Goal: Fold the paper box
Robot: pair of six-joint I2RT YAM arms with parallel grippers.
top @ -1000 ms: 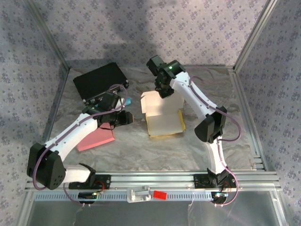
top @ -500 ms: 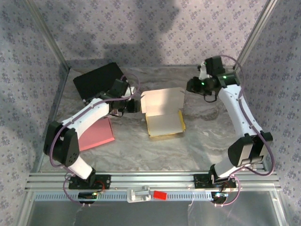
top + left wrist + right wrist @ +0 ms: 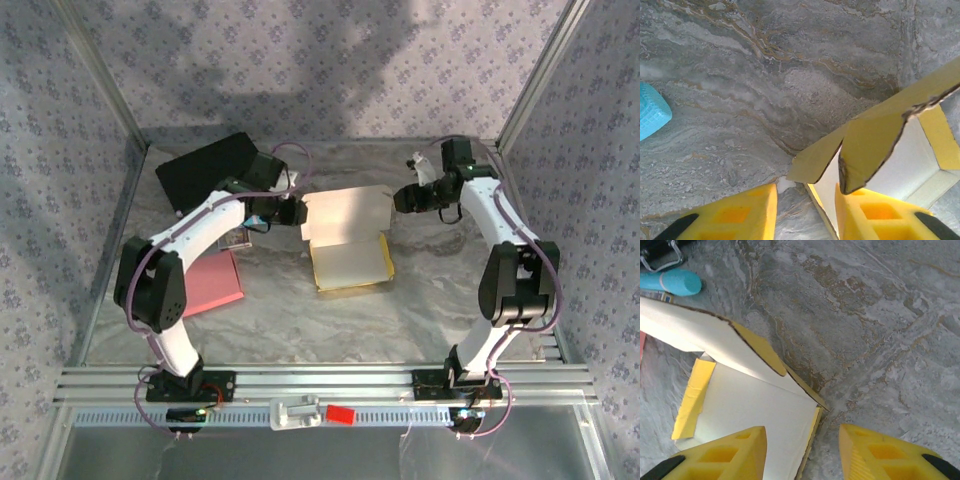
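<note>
Near the middle, at the lid's left edge: left gripper [image 3: 805, 200] half-parted, clamping nothing, poised at the left side flap [image 3: 872, 150] of the paper box [image 3: 350, 262]. Slide in to bring the flap's edge between the jaws, then pinch lightly near the crease to avoid buckling the card. Mid-table: box lying open, white lid panel toward the far side. On the right: right gripper [image 3: 802, 440] likewise parted, the box's right edge lined up in the gap, apparently unpinched. Close in from both sides together and fold inward evenly.
</note>
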